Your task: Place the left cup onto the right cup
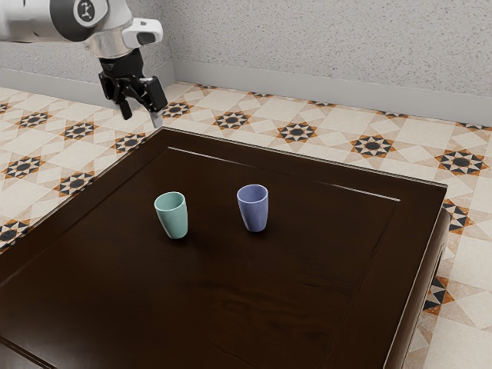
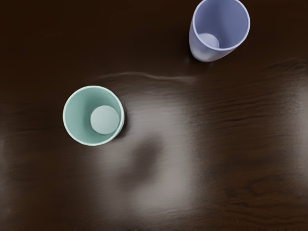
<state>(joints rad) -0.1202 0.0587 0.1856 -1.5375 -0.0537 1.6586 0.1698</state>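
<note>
Exterior view: big dark brown table on a floor with star tiles, white arm up high at the exterior view's left, black gripper hanging over the table's far corner, fingers spread apart and holding nothing. Down on the table, well apart from the gripper: green cup at the exterior view's left and purple cup near it at the right, both standing with mouths up, not touching. Wrist view, looking down into both cups: empty inside, round bottoms showing.
</note>
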